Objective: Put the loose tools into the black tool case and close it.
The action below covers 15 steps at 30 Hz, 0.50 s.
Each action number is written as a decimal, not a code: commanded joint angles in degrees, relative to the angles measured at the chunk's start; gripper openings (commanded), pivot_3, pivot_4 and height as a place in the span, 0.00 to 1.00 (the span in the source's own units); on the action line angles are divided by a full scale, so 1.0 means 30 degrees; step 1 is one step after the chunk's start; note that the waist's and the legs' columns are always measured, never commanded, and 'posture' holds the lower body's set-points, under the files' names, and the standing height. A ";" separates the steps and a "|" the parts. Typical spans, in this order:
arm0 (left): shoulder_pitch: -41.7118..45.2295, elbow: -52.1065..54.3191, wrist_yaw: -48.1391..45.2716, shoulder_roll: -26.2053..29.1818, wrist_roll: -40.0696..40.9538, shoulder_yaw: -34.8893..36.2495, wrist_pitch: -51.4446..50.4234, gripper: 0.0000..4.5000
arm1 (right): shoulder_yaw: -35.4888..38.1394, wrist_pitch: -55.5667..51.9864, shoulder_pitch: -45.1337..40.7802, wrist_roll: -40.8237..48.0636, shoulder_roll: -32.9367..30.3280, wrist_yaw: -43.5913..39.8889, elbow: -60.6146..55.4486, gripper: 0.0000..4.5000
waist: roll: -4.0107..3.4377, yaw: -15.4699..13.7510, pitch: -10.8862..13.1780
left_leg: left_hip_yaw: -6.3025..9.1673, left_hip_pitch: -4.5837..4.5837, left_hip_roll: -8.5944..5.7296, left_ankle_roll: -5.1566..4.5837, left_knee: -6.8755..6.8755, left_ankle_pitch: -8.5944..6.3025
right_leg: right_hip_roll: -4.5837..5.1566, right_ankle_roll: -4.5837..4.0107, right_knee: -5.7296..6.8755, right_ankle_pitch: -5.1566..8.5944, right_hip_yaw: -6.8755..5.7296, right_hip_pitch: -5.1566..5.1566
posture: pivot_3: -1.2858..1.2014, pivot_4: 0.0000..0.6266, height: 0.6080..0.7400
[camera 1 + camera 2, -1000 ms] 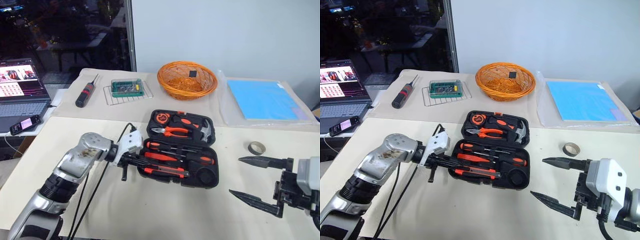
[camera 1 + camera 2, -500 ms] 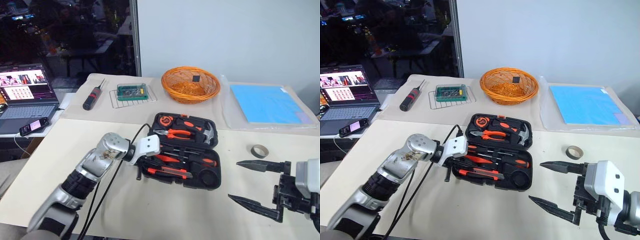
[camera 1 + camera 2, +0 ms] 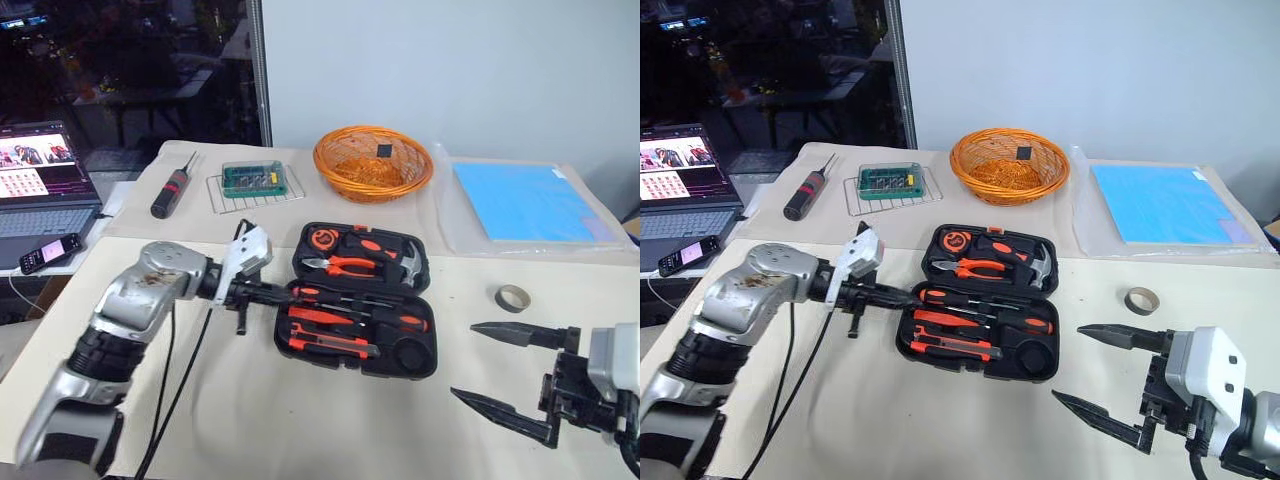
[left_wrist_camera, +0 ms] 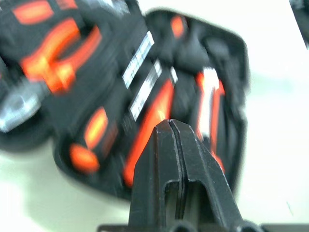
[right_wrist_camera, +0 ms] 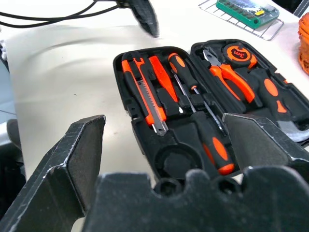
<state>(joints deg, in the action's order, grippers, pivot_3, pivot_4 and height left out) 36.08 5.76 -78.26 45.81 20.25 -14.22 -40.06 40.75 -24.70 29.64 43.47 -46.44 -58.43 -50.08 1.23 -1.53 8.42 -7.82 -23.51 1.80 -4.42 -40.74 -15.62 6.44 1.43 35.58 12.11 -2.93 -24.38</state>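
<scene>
The tape measure [image 5: 237,52] reads "5m" (orange round face, in the case lid).

orange wicker basket [image 3: 373,161], blue folder [image 3: 526,201], tape roll [image 3: 514,297], laptop [image 3: 40,180]

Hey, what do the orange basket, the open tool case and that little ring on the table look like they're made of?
Basket: woven wicker or plastic strands, glossy orange; open weave shows.
Tool case: black hard plastic, matte, with moulded recesses holding the tools.
Ring: probably a tape roll, beige band around a hollow centre; material uncertain.
</scene>
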 commanded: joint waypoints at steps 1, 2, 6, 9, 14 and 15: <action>0.0541 0.0841 -0.0521 0.0338 -0.0548 -0.1136 0.0124 0.00 | -0.0081 0.0584 -0.0230 -0.0147 0.0074 0.0161 -0.0174 1.00 | 0.0000 -0.0058 0.0000 | 0.0002 0.0002 0.0000 0.0001 0.0000 0.0000 | 0.0002 0.0004 -0.0004 0.0001 -0.0002 0.0004 | 0.52 0.24 1.00; 0.0606 0.0854 -0.0413 0.0298 -0.0724 -0.1361 0.0085 0.00 | -0.0100 0.0601 -0.0213 -0.0154 0.0079 0.0173 -0.0198 1.00 | 0.0000 -0.0094 0.0001 | 0.0002 0.0000 0.0001 0.0002 0.0000 -0.0001 | 0.0002 0.0011 -0.0010 0.0003 -0.0003 0.0002 | 0.52 0.24 1.00; 0.0534 0.1086 -0.0231 0.0210 -0.1337 -0.2162 0.0356 0.00 | -0.0038 0.0686 -0.0002 -0.0215 0.0172 0.0116 -0.0267 1.00 | 0.0001 -0.0192 0.0001 | 0.0000 -0.0007 0.0004 0.0002 0.0001 0.0001 | -0.0003 0.0006 -0.0016 -0.0002 -0.0003 -0.0007 | 0.52 0.24 1.00; 0.0424 0.0884 0.0149 0.0174 -0.2372 -0.2939 0.0896 0.00 | 0.0131 0.0685 0.0217 -0.0233 0.0253 0.0118 -0.0381 1.00 | 0.0001 -0.0212 0.0001 | 0.0002 -0.0018 0.0006 0.0001 0.0004 0.0000 | -0.0007 -0.0010 -0.0016 -0.0009 -0.0003 -0.0013 | 0.52 0.24 1.00; 0.0414 0.0722 0.0041 0.0048 -0.2989 -0.3420 0.1772 0.00 | 0.0361 0.0650 0.0505 -0.0143 0.0335 0.0223 -0.0623 1.00 | -0.0002 -0.0222 0.0000 | 0.0002 -0.0025 0.0004 -0.0004 0.0002 -0.0001 | -0.0005 -0.0006 -0.0030 -0.0011 -0.0004 -0.0008 | 0.52 0.24 1.00; 0.0432 0.0803 0.0030 -0.0061 -0.2927 -0.3454 0.1691 0.00 | 0.0387 0.0639 0.0551 -0.0142 0.0360 0.0238 -0.0666 1.00 | -0.0001 -0.0221 0.0000 | 0.0001 -0.0020 0.0004 -0.0004 0.0002 0.0000 | -0.0005 -0.0005 -0.0029 -0.0010 -0.0004 -0.0006 | 0.52 0.24 1.00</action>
<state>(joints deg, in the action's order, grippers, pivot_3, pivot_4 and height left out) 37.03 7.62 -78.13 45.65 12.35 -23.85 -35.21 39.88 -23.93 30.83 42.91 -45.57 -58.33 -50.39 1.22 -2.20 8.42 -7.81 -23.57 1.82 -4.43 -40.73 -15.62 6.43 1.42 35.50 12.08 -2.95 -24.40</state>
